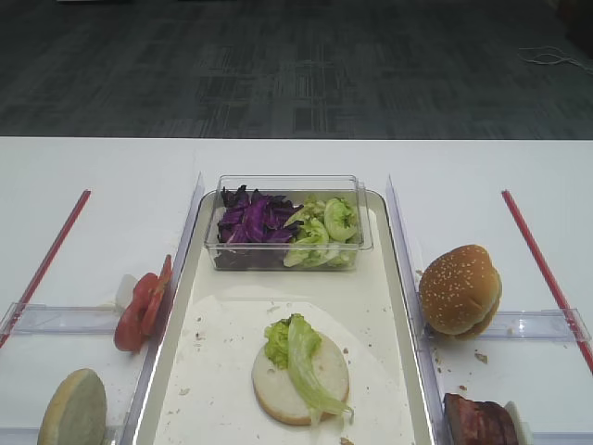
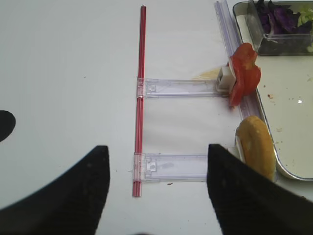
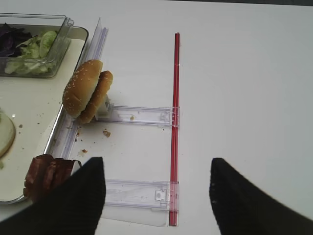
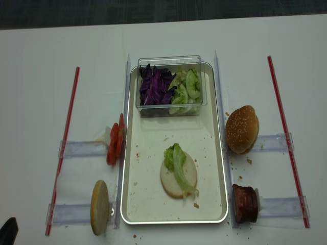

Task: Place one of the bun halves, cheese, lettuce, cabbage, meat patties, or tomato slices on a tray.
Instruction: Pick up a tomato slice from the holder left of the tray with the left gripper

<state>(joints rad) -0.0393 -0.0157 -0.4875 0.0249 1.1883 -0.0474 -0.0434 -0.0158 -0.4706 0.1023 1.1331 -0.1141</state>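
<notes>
While both grippers gape empty, lettuce (image 4: pixel 179 162) tops a bun half (image 4: pixel 177 177).

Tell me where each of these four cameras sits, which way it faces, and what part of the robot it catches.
Exterior high: at the tray's near end, facing the far floor; no robot shows.
Right wrist: above the right gripper, looking down at the sesame bun; open black fingers show.
Left wrist: above the left gripper, looking down at the tomato slices; open fingers show.
Realsense: nearly overhead; a dark fingertip shows at the lower left corner.
Both exterior views share the bun base with lettuce.
</notes>
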